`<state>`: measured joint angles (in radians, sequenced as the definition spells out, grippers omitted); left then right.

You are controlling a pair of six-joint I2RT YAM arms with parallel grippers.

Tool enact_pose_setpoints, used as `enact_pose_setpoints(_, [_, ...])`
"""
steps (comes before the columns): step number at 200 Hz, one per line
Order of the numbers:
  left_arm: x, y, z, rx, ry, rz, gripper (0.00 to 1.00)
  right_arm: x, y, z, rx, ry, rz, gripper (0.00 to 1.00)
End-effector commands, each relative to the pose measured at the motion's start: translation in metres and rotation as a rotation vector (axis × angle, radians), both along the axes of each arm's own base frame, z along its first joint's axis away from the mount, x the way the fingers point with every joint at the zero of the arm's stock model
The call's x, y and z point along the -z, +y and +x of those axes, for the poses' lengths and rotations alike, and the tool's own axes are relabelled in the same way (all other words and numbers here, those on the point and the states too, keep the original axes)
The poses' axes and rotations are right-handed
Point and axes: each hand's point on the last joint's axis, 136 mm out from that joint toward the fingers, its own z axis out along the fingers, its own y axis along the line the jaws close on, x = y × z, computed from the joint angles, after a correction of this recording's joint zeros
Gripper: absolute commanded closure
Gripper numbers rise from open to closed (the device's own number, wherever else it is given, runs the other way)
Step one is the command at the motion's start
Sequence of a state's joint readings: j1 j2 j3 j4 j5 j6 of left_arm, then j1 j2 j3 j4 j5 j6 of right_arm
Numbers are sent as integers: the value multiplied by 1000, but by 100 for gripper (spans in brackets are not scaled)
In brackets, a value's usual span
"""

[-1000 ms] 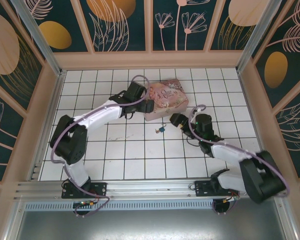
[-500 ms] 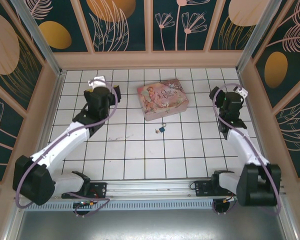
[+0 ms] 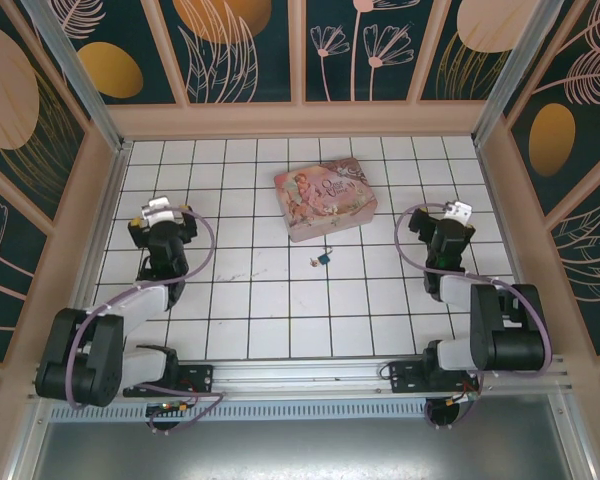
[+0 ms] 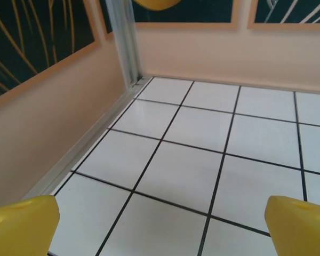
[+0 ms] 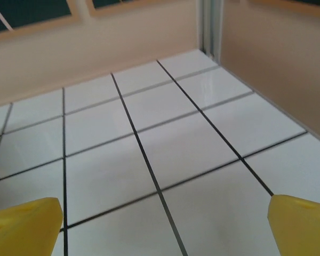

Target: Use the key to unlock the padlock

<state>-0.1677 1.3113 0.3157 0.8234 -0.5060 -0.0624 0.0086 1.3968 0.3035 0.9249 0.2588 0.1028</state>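
Both arms have drawn back from the middle of the tabletop (image 3: 280, 300) toward its left and right edges. The left gripper (image 3: 158, 214) and right gripper (image 3: 454, 214) are each spread wide and empty. The padlock (image 3: 325, 258) and key (image 3: 314, 263) lie side by side near the centre, just before the pink tin (image 3: 325, 195); whether the lock is open is too small to tell; the arms look parked.

tin box (image 3: 325, 198) just beyond padlock (image 3: 324, 258); other sides open.

White tiled floor (image 3: 280, 320), dark grout; peach walls (image 3: 300, 118), teal floral panels (image 3: 250, 70) above; aluminium corner posts (image 3: 70, 75)
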Motion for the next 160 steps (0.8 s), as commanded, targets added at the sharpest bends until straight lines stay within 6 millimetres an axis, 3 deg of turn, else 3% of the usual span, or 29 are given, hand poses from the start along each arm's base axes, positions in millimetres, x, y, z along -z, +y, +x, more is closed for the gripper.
enact_pose_setpoints(1, [-19, -9, 5, 89, -162, -1, 2, -14, 17, -12, -99, -166, -65, 2])
enact_pose_setpoints(15, [-13, -9, 7, 96, -161, 6, 2, -12, 28, -14, -156, -195, -95, 3])
enact_pose_setpoints(27, [-11, -9, 15, 115, -154, -6, 1, -1, 37, -3, -233, -116, -74, 4])
enact_pose_setpoints(62, [6, -6, 21, 225, -127, -105, 1, 3, 32, 5, -279, -96, -13, 2])
enact_pose_setpoints(160, [6, -5, 21, 224, -133, -103, 1, 3, 31, 6, -252, -90, -27, 1])
